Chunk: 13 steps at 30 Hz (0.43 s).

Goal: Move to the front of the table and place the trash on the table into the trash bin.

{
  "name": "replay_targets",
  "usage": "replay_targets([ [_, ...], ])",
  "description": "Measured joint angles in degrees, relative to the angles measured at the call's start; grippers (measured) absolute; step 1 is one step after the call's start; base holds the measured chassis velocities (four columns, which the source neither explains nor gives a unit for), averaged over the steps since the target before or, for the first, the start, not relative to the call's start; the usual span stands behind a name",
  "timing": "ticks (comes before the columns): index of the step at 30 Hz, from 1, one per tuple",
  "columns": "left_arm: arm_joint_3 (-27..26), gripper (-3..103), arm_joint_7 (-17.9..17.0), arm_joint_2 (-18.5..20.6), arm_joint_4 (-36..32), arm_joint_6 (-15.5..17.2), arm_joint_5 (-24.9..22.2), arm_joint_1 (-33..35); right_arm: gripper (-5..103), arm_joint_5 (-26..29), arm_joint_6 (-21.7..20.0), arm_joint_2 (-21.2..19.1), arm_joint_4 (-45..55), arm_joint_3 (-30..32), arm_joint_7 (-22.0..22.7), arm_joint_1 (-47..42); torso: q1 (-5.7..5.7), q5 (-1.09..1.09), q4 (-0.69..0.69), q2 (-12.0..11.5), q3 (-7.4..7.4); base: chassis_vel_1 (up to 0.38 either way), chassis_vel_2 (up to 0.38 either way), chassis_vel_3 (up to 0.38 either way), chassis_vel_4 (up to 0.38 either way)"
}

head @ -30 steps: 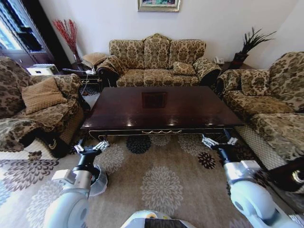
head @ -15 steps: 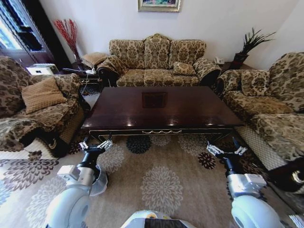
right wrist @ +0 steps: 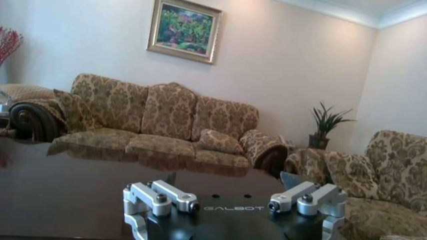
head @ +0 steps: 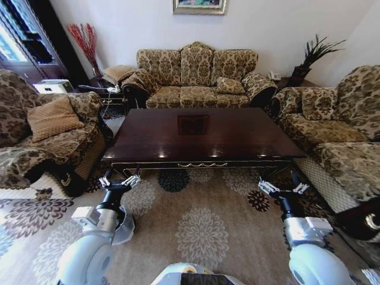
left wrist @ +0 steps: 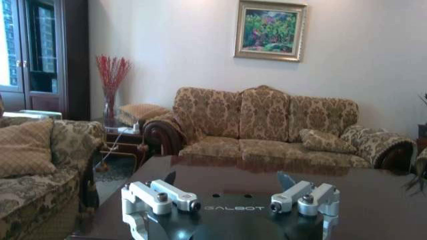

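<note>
Here we are facing the long side of the bench (head: pixel 202 133), its glossy dark top carrying a square inlaid panel (head: pixel 193 124) near the far middle and a gold scroll (head: pixel 202 164) on the near edge. The left pincer (head: pixel 119 181) hangs low over the flowered rug (head: pixel 199 228), just short of the bench's near left corner, and its fingers are spread wide with nothing between them. Over on the other side, the right pincer (head: pixel 284 189) sits above the rug near the near right corner, likewise spread and holding nothing. The left wrist view looks straight across the bench (left wrist: pixel 267 182), its pincer (left wrist: pixel 230 197) parted in the foreground, with the patterned sofa (left wrist: pixel 267 125) and a framed painting (left wrist: pixel 269 30) on the wall beyond. The right wrist view gives the same dark surface (right wrist: pixel 73 175) past its own open pincer (right wrist: pixel 233 199), the sofa (right wrist: pixel 160 120) behind and a potted plant (right wrist: pixel 325 125) in the corner. Armchairs flank the bench, one at the left (head: pixel 41 127) and one at the right (head: pixel 335 127). I can pick out no bottle, can or paper from these angles, but a pale see-through bin stands on the rug beside the left forearm.
</note>
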Motion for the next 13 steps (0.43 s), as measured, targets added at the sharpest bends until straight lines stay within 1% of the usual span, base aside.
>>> replay_targets([
  [13, 0.0, 100, 0.0, 0.0, 0.0, 0.0, 0.0, 0.0, 100, 0.1, 0.1, 0.0, -0.1, 0.0, 0.0, 0.0, 0.00, 0.00, 0.00, 0.0, 0.00, 0.000, 0.000, 0.000, 0.000],
])
